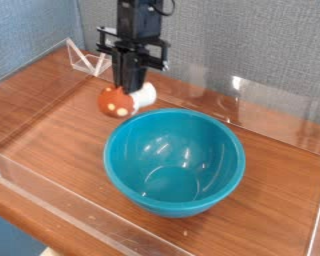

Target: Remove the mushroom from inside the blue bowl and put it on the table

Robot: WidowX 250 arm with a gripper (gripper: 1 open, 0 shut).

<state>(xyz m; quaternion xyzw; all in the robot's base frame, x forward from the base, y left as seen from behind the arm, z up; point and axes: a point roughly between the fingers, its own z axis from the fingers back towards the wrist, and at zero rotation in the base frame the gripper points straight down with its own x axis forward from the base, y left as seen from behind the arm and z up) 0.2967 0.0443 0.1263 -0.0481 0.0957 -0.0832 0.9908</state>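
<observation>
Camera view: the gripper (127, 88), pointing steeply down in the upper centre of the frame, is clenched on the mushroom (117, 100), which hangs above the table (49, 125), just up and left of the blue bowl (174, 160) rim. Carrying it clear of the rim presumably lets it be set down on bare wood; the bowl's interior is empty.

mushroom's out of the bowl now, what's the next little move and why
Probably lower straight down to the table, then open. The gripper is shut on the mushroom, which now hangs clear of the blue bowl, just beyond its far left rim, over bare wood. It seems to sit slightly above the surface, so letting go from here might make it roll.
</observation>
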